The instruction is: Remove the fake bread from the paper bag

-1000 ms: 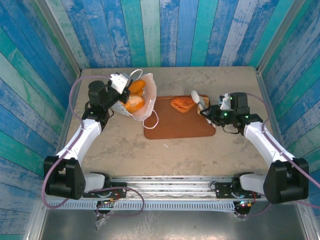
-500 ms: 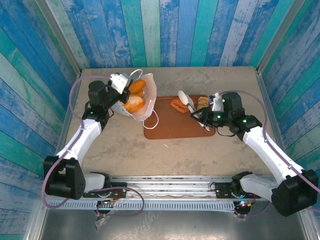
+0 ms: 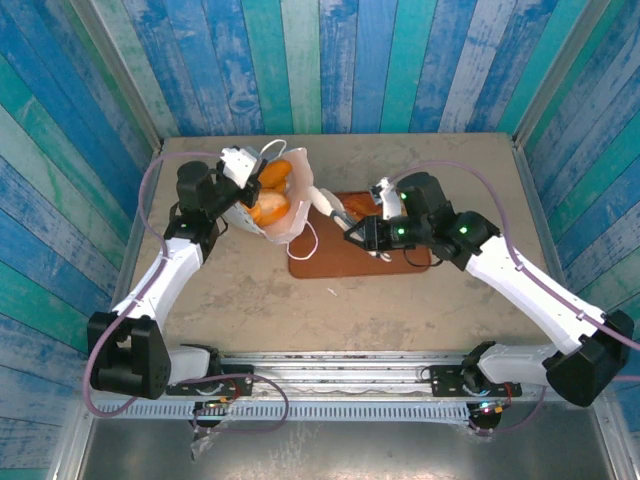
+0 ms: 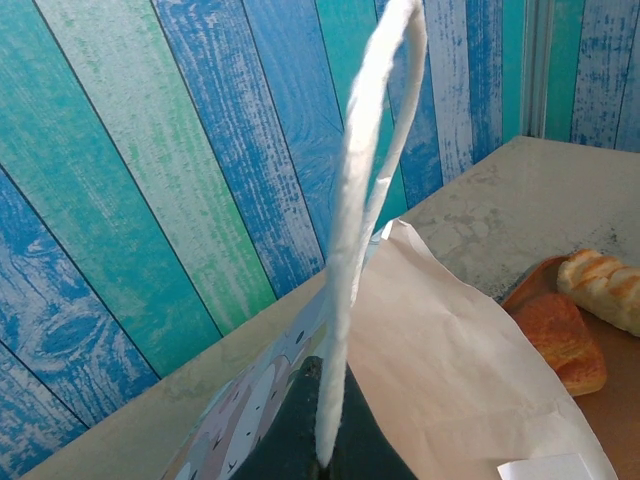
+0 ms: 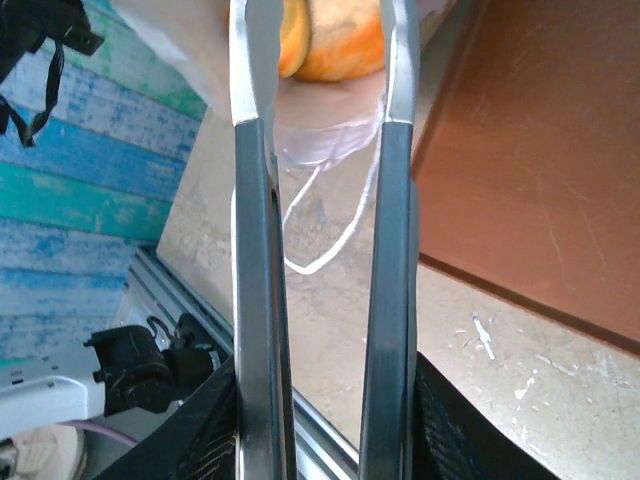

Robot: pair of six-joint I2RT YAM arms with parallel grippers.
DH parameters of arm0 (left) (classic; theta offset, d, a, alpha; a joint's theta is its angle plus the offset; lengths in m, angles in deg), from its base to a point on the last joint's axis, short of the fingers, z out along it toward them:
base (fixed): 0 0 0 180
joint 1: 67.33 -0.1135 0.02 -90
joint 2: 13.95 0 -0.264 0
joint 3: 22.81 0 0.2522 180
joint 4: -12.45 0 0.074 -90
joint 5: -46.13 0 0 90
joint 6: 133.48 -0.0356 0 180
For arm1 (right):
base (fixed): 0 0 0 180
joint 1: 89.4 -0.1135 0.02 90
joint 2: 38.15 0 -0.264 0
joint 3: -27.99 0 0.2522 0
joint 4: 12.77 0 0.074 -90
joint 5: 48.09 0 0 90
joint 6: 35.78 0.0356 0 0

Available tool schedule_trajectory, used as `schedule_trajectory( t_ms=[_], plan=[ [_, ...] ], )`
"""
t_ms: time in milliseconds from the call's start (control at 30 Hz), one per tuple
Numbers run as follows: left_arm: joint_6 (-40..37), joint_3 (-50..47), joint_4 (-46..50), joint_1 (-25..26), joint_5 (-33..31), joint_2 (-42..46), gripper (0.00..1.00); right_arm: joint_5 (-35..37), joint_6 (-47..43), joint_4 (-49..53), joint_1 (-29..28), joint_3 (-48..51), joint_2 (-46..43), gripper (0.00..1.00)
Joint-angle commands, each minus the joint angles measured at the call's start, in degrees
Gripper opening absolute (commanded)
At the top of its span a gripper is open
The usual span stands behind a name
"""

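Note:
The white paper bag stands at the left end of the tray, mouth up toward the camera. Two orange-brown pieces of fake bread show inside it. My left gripper is shut on the bag's white cord handle, holding it taut. My right gripper reaches over the tray to the bag's right edge, holding long metal tongs open with nothing between them. Beyond them an orange loaf sits in the bag's mouth. Two more pieces lie on the tray.
The flat reddish-brown tray sits mid-table under my right arm. The bag's second cord handle loops loose on the tabletop beside the tray's edge. Blue and green plank walls close in the back and sides.
My right arm has swung left across the tray, from its right end to the bag's edge, jaws narrowing slightly. The left arm and bag have stayed put.

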Motion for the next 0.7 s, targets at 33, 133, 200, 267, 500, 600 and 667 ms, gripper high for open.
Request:
schedule_trajectory(
  t_ms=[33,133,200,267,500,600,667],
  plan=[
    [-0.9,0.7,2.6,0.2,1.5,-1.6,0.0,1.9,-5.0,3.2,-2.1,-5.3,3.6,0.4],
    [-1.4,0.6,2.9,0.2,1.9,-1.3,0.0,1.9,-7.3,5.3,-2.9,-8.3,6.9,0.4],
    [-1.4,0.5,2.9,0.2,1.8,-1.1,0.0,1.9,-8.5,6.6,-3.2,-10.1,8.9,0.4],
    [-1.4,0.4,2.9,0.2,1.8,-1.0,0.0,2.0,-9.6,7.7,-3.5,-11.7,11.0,0.41],
    [-1.3,0.5,2.9,0.3,2.0,-1.0,0.0,5.1,-14.9,13.5,-4.2,-19.3,17.3,0.44],
    [-1.3,0.5,2.9,0.4,2.0,-0.9,0.0,7.4,-18.9,16.6,-4.8,-23.5,20.2,0.44],
    [-1.4,0.8,3.2,0.4,2.0,-1.1,0.0,9.1,-22.0,18.4,-5.2,-26.5,22.2,0.44]
  ],
)
